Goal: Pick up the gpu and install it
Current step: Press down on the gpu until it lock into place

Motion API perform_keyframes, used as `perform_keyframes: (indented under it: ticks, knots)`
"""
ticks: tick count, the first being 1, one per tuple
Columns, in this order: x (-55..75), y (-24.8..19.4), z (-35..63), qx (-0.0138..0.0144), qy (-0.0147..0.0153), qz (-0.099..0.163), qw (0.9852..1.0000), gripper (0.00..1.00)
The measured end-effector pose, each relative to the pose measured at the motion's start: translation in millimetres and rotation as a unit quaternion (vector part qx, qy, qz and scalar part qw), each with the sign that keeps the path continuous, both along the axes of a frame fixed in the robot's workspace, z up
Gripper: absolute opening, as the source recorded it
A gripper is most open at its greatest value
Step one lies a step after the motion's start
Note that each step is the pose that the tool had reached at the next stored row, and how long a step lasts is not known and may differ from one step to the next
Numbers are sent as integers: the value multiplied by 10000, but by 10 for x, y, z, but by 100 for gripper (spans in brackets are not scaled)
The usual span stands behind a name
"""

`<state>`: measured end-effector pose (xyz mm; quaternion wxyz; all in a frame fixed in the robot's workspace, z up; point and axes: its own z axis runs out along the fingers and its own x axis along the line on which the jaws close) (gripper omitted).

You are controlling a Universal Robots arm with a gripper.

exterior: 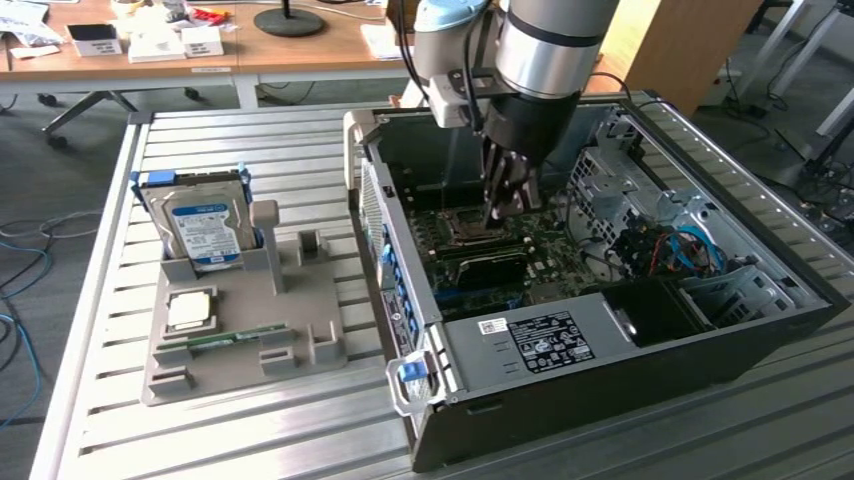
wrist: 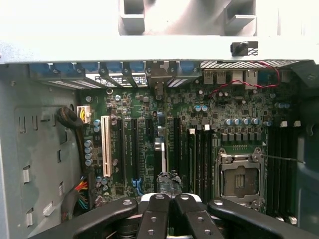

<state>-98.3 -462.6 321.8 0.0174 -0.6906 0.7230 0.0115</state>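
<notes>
The gripper [exterior: 511, 205] reaches down inside the open computer case [exterior: 747, 340], low over the motherboard [exterior: 527, 245]. Its fingers are drawn together. In the wrist view the gripper [wrist: 169, 191] shows its black fingers [wrist: 155, 211] pressed side by side, and their tips are at the top edge of the gpu [wrist: 159, 149], which stands on edge in one of the long slots of the motherboard [wrist: 239, 107], seen here as a thin vertical strip running up toward the rear wall of the case. Whether or not the fingers pinch that edge I cannot tell.

The wrist view gives the board close up: a white slot [wrist: 105, 146] beside the dark slots, the silver processor socket [wrist: 240, 175] off to one side, and a red wire [wrist: 234, 82] looping near the rear ports.

The exterior view takes in the wider scene. The case lies on its side on a slatted metal table [exterior: 267, 440]. Toward the exterior view's left stands a grey parts holder [exterior: 240, 345], with a hard drive [exterior: 203, 225] bearing a blue and white label upright in it and a narrow green memory stick [exterior: 238, 335] lying in a groove. Inside the case, blue cables [exterior: 694, 250] curl near the drive bays, and a labelled power supply [exterior: 541, 340] sits at the near end.
</notes>
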Motion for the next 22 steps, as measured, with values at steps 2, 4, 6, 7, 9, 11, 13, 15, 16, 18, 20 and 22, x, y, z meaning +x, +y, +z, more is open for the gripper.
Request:
perform_keyframes:
  ticks: [2, 4, 6, 7, 9, 11, 13, 15, 16, 18, 20, 22]
  knots:
    - [0, 0, -8, -1, 1, 0, 10000, 11]
    - [0, 0, -22, 0, 0, 0, 10000, 11]
    - [0, 0, -41, 0, 0, 0, 10000, 11]
    - [0, 0, -41, -1, 1, 0, 10000, 11]
    - [0, 0, -41, -1, 1, 0, 10000, 11]
    - [0, 0, -42, -1, 0, 0, 10000, 11]
    - [0, 0, -42, 0, 0, 0, 10000, 11]
    - [0, 1, -53, 2, -1, 0, 10000, 11]
    - [0, 0, -60, 1, -1, 0, 10000, 11]
    - [0, 0, -67, -1, 0, 0, 10000, 11]
    - [0, 0, -67, -1, 1, 0, 10000, 11]
    - [0, 0, -68, 0, 0, 0, 10000, 11]
